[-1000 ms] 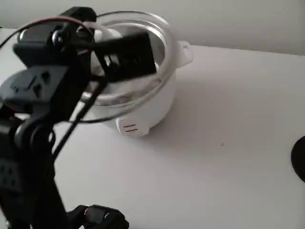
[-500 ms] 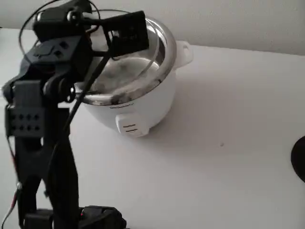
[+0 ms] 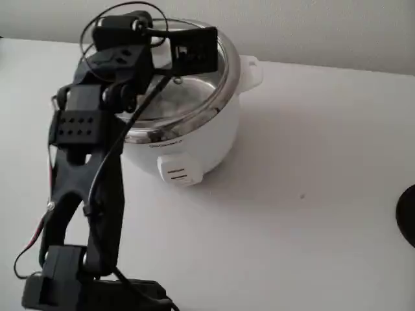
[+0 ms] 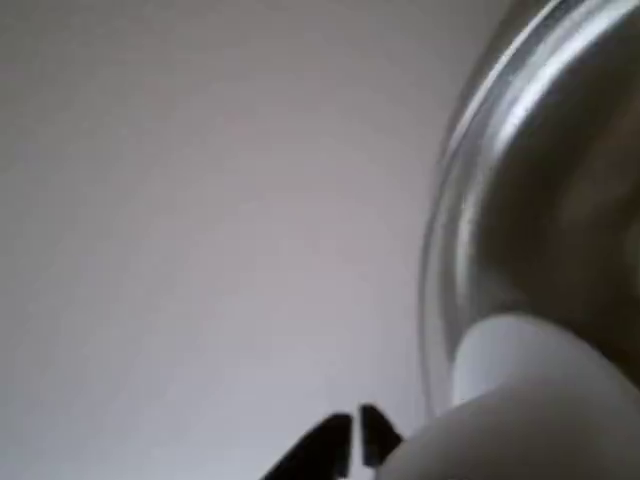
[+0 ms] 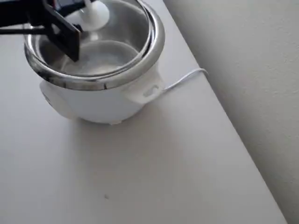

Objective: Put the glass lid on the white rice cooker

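overhead view: glass lid (image 5: 100, 49) sits on white rice cooker (image 5: 100, 100).

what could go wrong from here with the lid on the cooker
The glass lid looks about seated on the white rice cooker, and the gripper is right at its white knob. If the knob is held, pulling away before letting go could drag the lid off the rim. Where the arm hides the rim, seating cannot be checked, so the lid might sit crooked. The white cord runs off the table edge; a tug could shift the cooker.
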`<action>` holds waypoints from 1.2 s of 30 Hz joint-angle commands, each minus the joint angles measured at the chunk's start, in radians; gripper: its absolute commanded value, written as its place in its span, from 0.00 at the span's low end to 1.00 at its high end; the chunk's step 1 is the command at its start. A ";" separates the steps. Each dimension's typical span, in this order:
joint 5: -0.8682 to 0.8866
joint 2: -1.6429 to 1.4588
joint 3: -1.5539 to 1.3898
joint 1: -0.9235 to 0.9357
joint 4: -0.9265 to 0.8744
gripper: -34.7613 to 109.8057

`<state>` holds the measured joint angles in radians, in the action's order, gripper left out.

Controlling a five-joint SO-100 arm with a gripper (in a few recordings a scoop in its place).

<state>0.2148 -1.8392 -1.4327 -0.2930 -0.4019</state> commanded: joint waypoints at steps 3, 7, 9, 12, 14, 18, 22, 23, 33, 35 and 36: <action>0.014 -0.054 -0.035 0.018 0.172 0.24; 0.028 -0.055 -0.104 0.020 0.190 0.24; 0.028 -0.055 -0.129 0.014 0.198 0.24; 0.028 -0.060 -0.156 0.005 0.201 0.24; 0.028 -0.061 -0.170 -0.005 0.201 0.24; 0.028 -0.055 -0.172 -0.032 0.195 0.24; 0.091 -0.049 -0.129 -0.043 0.149 0.24; 0.120 -0.044 -0.109 -0.041 0.126 0.24; 0.379 -0.003 0.029 0.009 -0.021 0.24; 0.410 -0.002 0.031 0.011 -0.032 0.24; 0.431 0.002 0.031 0.012 -0.038 0.24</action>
<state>0.5691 -1.8331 -1.5248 -0.2884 -0.4234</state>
